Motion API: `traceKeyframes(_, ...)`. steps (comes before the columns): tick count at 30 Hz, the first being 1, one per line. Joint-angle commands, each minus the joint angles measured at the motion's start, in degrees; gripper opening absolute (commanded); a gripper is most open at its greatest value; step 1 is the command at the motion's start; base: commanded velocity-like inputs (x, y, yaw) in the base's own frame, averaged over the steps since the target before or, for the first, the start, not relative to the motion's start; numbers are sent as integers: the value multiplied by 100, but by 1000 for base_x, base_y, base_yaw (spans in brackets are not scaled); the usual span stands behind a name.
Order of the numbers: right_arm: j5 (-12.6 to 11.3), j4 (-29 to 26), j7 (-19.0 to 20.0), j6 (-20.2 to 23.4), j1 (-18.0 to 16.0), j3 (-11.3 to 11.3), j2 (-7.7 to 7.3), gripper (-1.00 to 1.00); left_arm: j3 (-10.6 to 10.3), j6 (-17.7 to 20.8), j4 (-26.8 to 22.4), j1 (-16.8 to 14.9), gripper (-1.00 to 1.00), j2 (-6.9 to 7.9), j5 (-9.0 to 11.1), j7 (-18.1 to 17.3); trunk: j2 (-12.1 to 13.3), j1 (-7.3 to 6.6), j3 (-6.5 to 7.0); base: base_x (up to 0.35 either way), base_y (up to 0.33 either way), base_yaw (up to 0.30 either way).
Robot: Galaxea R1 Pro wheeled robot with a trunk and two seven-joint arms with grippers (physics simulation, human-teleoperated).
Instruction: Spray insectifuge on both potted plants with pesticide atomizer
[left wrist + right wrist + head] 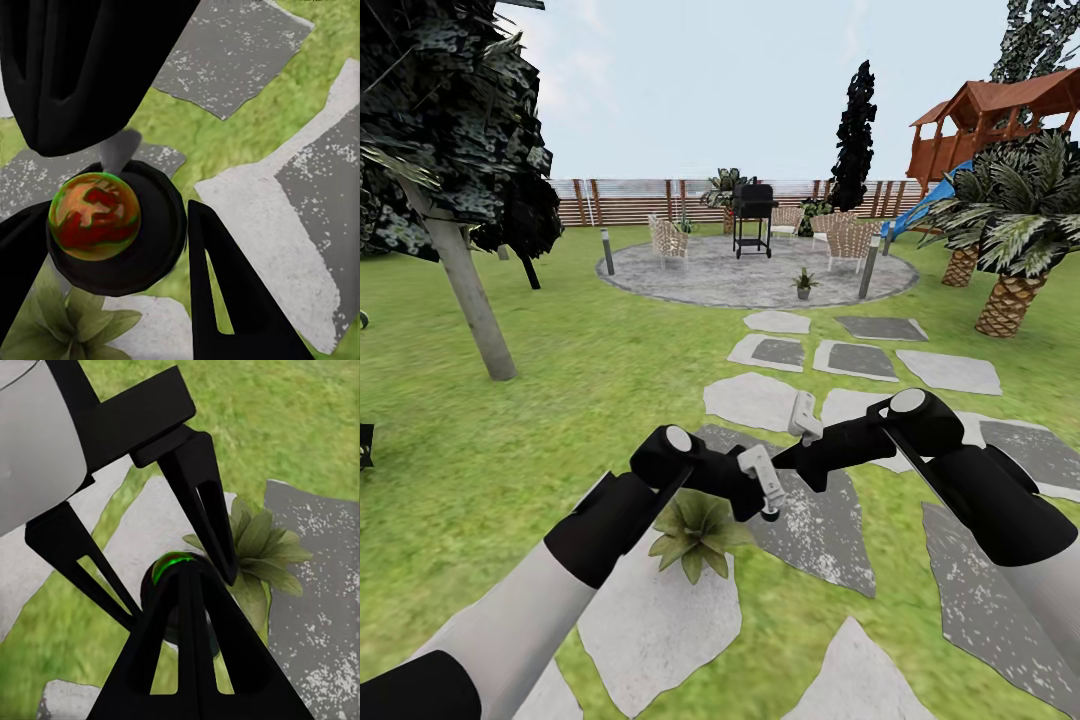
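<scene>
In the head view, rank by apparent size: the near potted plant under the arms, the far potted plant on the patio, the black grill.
Largest to smallest as they appear:
1. near potted plant
2. black grill
3. far potted plant
Nearness to the camera enlarges the first; true sizes are unsure.

Pale grey upper arms run into glossy black forearms with white-capped joints (fingers black, slotted triangular blades).

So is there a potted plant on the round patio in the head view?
Yes, a small potted plant stands on the paved patio, in front of the white chair and to the right of the grill.
</scene>
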Motion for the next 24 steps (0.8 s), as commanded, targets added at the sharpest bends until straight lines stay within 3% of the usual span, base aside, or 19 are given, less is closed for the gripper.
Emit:
traceKeyframes(1,48,-7,43,24,-7,4,-2,-100,2,36,-7,-4,-100,-8,-42,-43,-3,0,-6,0,0,0)
traceKeyframes(18,48,-7,43,24,-5,9,-2,-100,13,36,-3,-5,-100,-63,-47,-43,-3,0,-6,0,0,0)
traceKeyframes(24,48,-7,43,24,0,14,-8,-100,177,35,101,0,-100,117,-85,-39,-3,0,-6,0,0,0)
